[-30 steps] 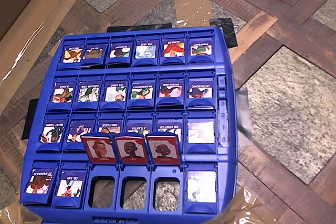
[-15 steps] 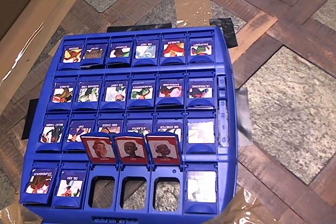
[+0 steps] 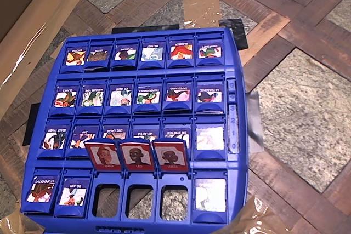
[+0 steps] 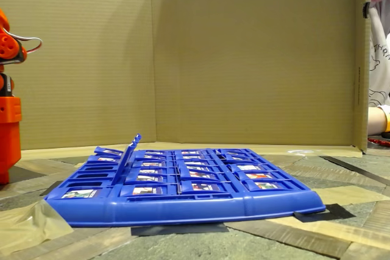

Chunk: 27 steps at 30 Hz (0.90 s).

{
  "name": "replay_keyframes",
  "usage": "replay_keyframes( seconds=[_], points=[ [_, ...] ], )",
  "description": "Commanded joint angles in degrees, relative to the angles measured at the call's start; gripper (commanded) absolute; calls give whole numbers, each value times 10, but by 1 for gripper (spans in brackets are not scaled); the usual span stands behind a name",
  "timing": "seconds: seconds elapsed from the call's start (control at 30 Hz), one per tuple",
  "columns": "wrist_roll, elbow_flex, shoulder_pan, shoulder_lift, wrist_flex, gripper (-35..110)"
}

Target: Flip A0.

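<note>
A0 (image 3: 41, 189) lies flat in the bottom-left slot of the blue game board (image 3: 237, 160) in the overhead view, blue face up, with a cartoon and the caption "STUPENDOUS". The blue "DR. ION" tile (image 3: 73, 192) lies flat just right of it. Three red-framed portrait tiles (image 3: 136, 154) stand raised in the same row, further right. In the fixed view an orange part of the arm (image 4: 7, 89) stands at the left edge, away from the board (image 4: 183, 208).
Most other tiles on the board lie flat. Three open slots (image 3: 140, 201) show the floor below the raised tiles. A cardboard wall (image 4: 244, 59) stands behind the board. Tape strips (image 4: 27, 226) hold the board's corners. A person's sleeve (image 4: 379, 59) shows at the right edge.
</note>
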<state>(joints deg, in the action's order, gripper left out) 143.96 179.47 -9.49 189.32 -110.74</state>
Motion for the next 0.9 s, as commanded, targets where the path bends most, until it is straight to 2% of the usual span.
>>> replay_keyframes(
  seconds=[0.0,0.87],
  points=[
    [11,5,4,-3,-3,0],
    [13,5,4,-3,-2,0]
  ],
)
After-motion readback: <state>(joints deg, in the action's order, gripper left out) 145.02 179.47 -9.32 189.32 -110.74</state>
